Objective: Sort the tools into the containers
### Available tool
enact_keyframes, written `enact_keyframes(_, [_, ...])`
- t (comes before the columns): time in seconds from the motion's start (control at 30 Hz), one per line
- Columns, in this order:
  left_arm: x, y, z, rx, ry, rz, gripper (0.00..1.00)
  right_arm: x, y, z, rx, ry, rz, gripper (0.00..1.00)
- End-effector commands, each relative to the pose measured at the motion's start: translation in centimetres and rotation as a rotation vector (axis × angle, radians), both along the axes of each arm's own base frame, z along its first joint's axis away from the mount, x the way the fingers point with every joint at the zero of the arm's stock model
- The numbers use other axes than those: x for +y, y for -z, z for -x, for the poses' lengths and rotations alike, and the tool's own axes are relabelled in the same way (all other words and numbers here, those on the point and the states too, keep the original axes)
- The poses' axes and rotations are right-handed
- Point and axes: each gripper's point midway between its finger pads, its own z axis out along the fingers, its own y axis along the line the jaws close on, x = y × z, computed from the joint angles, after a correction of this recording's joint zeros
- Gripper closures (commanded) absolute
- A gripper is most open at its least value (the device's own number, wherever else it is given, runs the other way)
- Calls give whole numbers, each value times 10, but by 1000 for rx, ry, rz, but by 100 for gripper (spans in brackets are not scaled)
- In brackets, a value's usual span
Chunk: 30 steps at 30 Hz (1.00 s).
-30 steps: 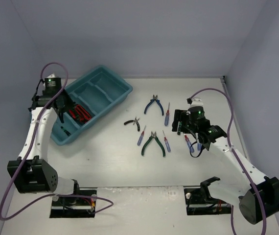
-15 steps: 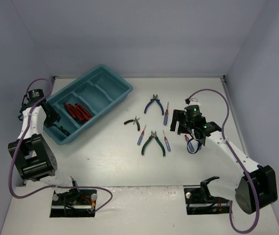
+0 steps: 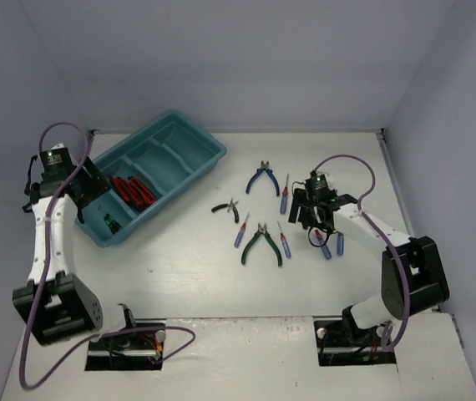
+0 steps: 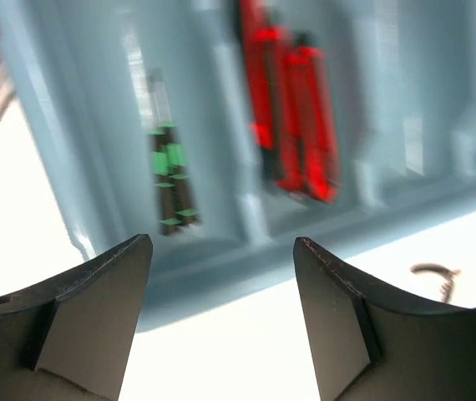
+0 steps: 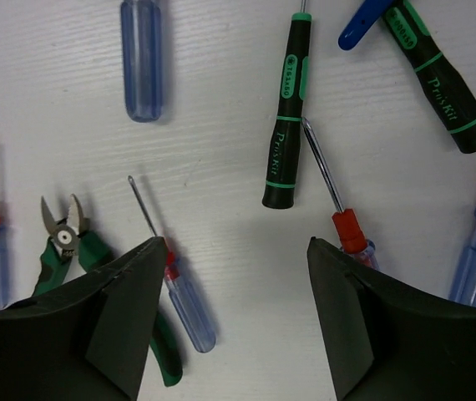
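- The left gripper (image 4: 221, 246) hangs over the near end of the teal tray (image 3: 207, 149). Its jaws stand apart with nothing between them.
- In the tray's outermost long compartment lie two green-and-black screwdrivers (image 4: 169, 180) (blurred in the wrist view).
- Across one divider, in the next compartment, the red-handled cutters (image 4: 295, 125) lie side by side, touching. How many there are is hard to count.
- The right gripper (image 5: 236, 244) is low over the table (image 3: 188, 276), well apart from the tray. Its jaws are spread and clamp nothing.
- Just ahead of its fingers lies a slim black-and-green screwdriver (image 5: 284, 125). The tip of a red-collared, clear-handled screwdriver (image 5: 348, 224) touches it or lies just beside it.
- Beside the left finger are another red-collared screwdriver (image 5: 181, 292) and the green-handled pliers (image 5: 75, 251), jaws parted.
- A clear blue handle (image 5: 142, 58) lies farther off, and a thicker black-and-green handle (image 5: 440, 77) sits at the upper right.
- Loose on the table between gripper and tray are blue-handled pliers (image 3: 262, 180) and small black pliers (image 3: 227, 209) (both outside the tray).
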Motion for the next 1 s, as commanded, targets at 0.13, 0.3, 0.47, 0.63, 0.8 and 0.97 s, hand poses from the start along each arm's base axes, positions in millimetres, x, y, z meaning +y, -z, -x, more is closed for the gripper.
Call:
enact_keyframes(0.13, [-77, -62, 23, -185, 202, 33, 34, -9, 21, -20, 31, 82, 24, 46])
enact_keyframes(0.3, [-99, -73, 33, -231, 266, 73, 34, -11, 30, -27, 36, 96, 22, 47])
enact_keyframes(0.47, [-118, -84, 38, -264, 309, 97, 33, -15, 44, -32, 59, 108, 40, 54])
enact_keyframes(0.63, [-144, -86, 40, -262, 366, 102, 33, -15, 49, -35, 54, 104, 46, 69])
enact_keyframes(0.8, [-189, -92, 40, -275, 453, 130, 33, -13, 27, -41, -9, 57, 48, 98])
enact_keyframes(0.97, [-241, -111, 34, -356, 550, 196, 33, 10, -45, -44, -207, -62, -12, 100])
